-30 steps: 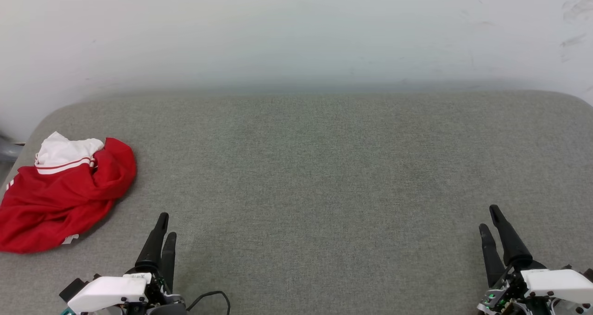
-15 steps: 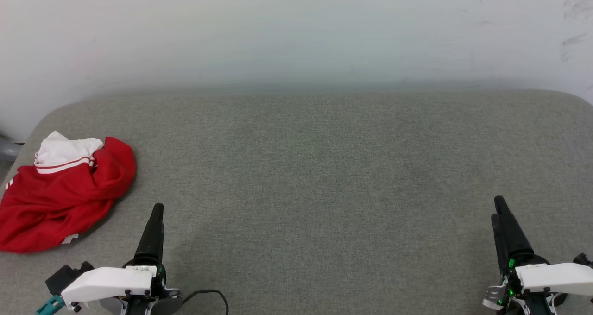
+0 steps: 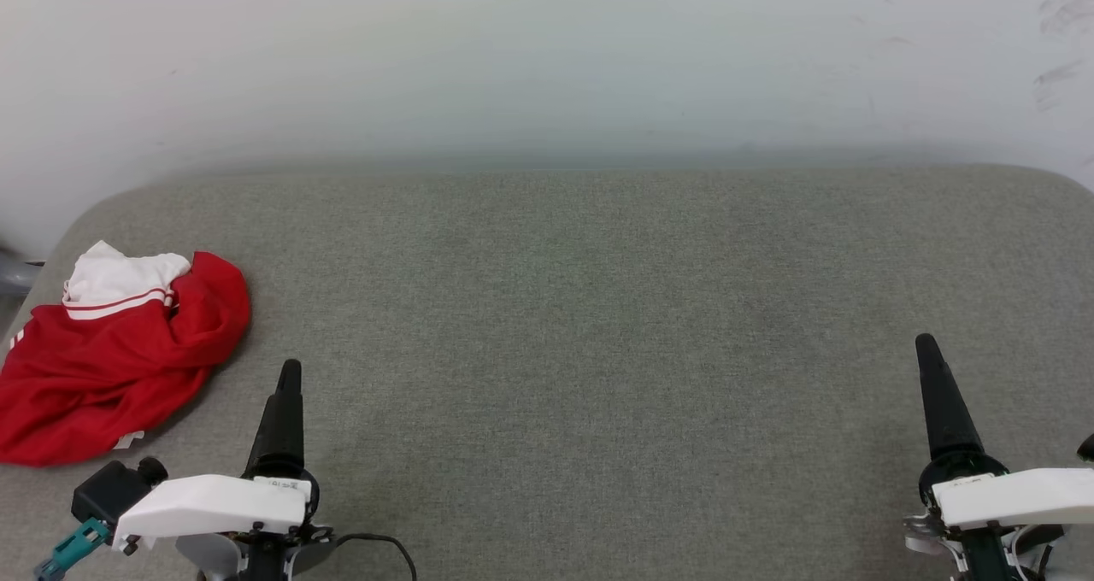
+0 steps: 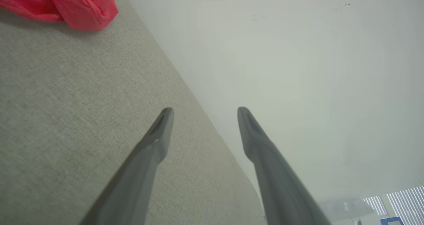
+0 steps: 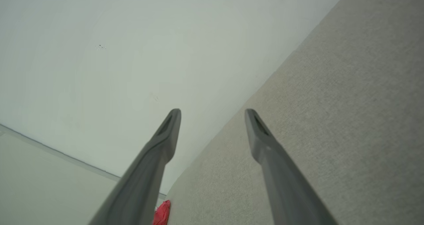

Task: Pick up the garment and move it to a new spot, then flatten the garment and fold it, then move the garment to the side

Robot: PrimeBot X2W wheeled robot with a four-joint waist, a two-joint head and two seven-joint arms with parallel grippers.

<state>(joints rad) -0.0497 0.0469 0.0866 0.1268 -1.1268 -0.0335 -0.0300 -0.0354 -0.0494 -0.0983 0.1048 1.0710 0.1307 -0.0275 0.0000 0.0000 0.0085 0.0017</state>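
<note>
Black cable (image 3: 389, 548): a thin black loop lies on the cloth at the near edge, just beside the left wrist's white housing (image 3: 214, 502).
Left gripper (image 3: 289, 374): low at the near left of the head view, its two long dark fingers lined up one behind the other and pointing away from the robot. Its own wrist view shows the fingertips (image 4: 165, 115) spread apart with nothing between them.
Right gripper (image 3: 928, 352): low at the near right, pointing the same way. Its fingers (image 5: 172, 119) stand wide apart and hold nothing.
Garment (image 3: 120, 367): a crumpled red fabric shirt with a white sleeve and red-and-white striped trim — heaped at the far-left edge of the surface, the white part on its far side. It lies near the left gripper, to its left and a little beyond, not touching it, and well apart from the right gripper.
Surface (image 3: 598, 325): a broad grey woven-fabric top with rounded far corners.
Wall (image 3: 547, 60): plain off-white, rising behind the far edge — faint scuffs at its upper right.
</note>
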